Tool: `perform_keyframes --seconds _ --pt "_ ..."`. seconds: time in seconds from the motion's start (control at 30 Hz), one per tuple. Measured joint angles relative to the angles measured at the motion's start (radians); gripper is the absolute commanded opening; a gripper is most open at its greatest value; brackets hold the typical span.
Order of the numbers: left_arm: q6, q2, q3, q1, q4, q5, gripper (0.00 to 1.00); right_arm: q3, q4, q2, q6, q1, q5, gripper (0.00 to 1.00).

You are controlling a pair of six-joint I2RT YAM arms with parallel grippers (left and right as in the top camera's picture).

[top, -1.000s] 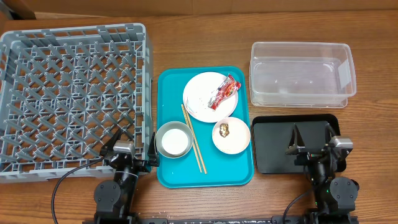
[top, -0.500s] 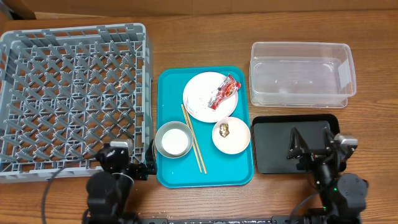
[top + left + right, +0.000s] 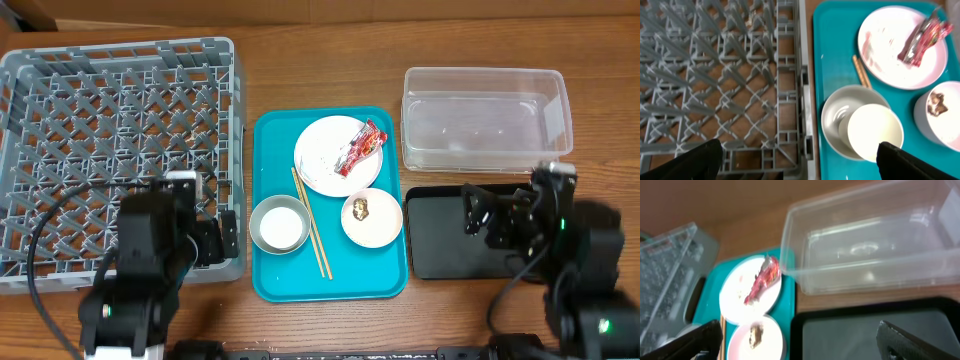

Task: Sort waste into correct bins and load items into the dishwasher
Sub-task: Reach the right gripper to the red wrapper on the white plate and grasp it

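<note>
On the teal tray, a pale plate [image 3: 322, 165] holds a shiny red wrapper [image 3: 362, 147] and a few specks. A small pinkish bowl [image 3: 372, 220] holds a crumpled gold wrapper [image 3: 361, 209]. A grey bowl [image 3: 257, 232] holds a white cup [image 3: 280, 227]. Wooden chopsticks [image 3: 310, 235] lie between the bowls. The grey dish rack [image 3: 110, 150] is on the left. The clear tub [image 3: 485, 120] and the black tray [image 3: 440, 240] are on the right. My left gripper [image 3: 215, 240] [image 3: 797, 160] is open over the rack's front right corner. My right gripper [image 3: 488, 218] [image 3: 797, 340] is open over the black tray. No paper wad shows.
The teal tray [image 3: 330, 285] lies between the rack and the bins. The rack's right wall [image 3: 802, 80] runs close to the teal tray's left edge. Cables trail from both arms at the table's front edge.
Both arms have lifted. The left gripper now hangs over the rack's corner and the right over the black tray. No object has moved.
</note>
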Motion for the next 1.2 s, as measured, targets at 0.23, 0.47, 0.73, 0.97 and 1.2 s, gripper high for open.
perform_keyframes --seconds 0.23,0.47,0.73,0.97,1.2 --pt "-0.035 0.116 0.058 0.0 -0.113 0.008 1.0 0.359 -0.265 0.354 -0.05 0.001 -0.008 1.0" --pt "-0.053 0.117 0.061 0.0 -0.138 0.029 1.0 0.472 -0.124 0.538 -0.04 0.023 -0.231 1.0" --pt "-0.053 0.118 0.063 0.0 -0.138 0.029 1.0 0.472 -0.018 0.638 -0.039 0.353 -0.095 1.0" --pt "-0.053 0.117 0.064 0.0 -0.137 0.021 1.0 0.482 0.079 0.796 -0.023 0.556 0.126 1.0" --pt "-0.053 0.118 0.064 0.0 -0.137 0.021 1.0 0.5 0.207 1.009 0.033 0.578 0.219 0.9"
